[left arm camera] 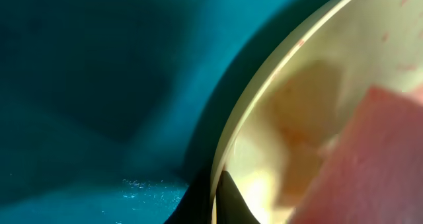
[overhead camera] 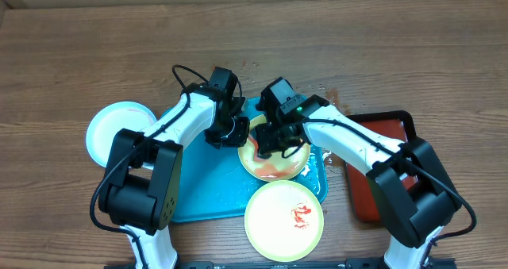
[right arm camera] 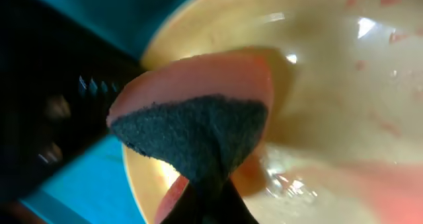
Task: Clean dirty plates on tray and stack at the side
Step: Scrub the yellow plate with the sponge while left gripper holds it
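where the sponge (right arm camera: 198, 98) presses, green-rimmed plate (overhead camera: 278, 171), cream centre wet, red smears

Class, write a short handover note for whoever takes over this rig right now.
Left gripper: shut on the rim of the green-rimmed plate on the tray.
Right gripper: holds the sponge against that plate, which shows sauce.
Done: pale plate on the table beside the tray, looking clean.
Left: finish this plate, clean the second green plate at the tray's front, stack.
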`<action>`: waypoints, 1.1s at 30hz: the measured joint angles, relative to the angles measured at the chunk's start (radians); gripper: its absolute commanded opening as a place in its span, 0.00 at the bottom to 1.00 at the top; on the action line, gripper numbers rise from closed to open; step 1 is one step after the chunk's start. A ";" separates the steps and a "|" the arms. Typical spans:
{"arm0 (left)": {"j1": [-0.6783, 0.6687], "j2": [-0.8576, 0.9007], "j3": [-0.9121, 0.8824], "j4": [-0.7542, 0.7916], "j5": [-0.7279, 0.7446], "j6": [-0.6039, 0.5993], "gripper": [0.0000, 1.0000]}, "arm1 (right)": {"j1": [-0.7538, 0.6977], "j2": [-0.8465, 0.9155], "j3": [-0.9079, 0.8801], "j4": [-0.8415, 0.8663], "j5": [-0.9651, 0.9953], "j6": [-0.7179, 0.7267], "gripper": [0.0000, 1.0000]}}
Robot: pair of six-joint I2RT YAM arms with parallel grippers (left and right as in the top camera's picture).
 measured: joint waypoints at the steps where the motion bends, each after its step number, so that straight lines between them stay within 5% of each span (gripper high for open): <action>1: 0.000 0.000 0.000 0.000 0.000 0.000 0.04 | 0.000 0.008 0.003 0.019 0.000 0.045 0.04; 16: -0.001 0.000 0.000 0.000 -0.003 0.000 0.04 | -0.018 0.106 0.019 0.124 -0.027 0.413 0.04; 33: -0.008 0.000 0.000 0.000 -0.003 -0.002 0.04 | -0.247 0.113 0.088 -0.164 0.034 0.414 0.04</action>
